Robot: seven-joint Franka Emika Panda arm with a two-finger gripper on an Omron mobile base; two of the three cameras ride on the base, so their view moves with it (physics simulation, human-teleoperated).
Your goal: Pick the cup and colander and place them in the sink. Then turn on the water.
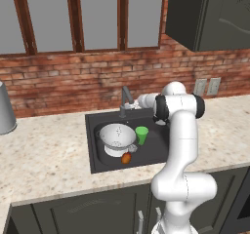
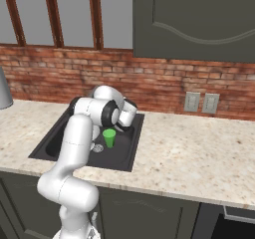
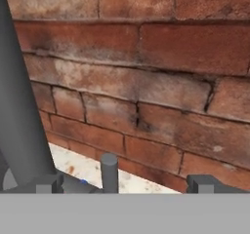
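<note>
Arm folded over sink (image 1: 97, 162), gripper (image 3: 124, 183) wide open, empty, at faucet (image 1: 125, 101)

cup (image 1: 142, 134): bright green, plain
colander (image 1: 117, 136): white-grey, perforated with small dots
sink (image 1: 95, 145): dark grey
faucet (image 1: 126, 101): grey
counter (image 1: 49, 155): beige, speckled
wall (image 1: 73, 82): red-brown brick
cabinets (image 1: 78, 211): dark grey-green

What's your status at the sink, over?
Gripper open, empty, at the faucet. Cup and colander in sink. No water running. Nothing blocking.
</note>
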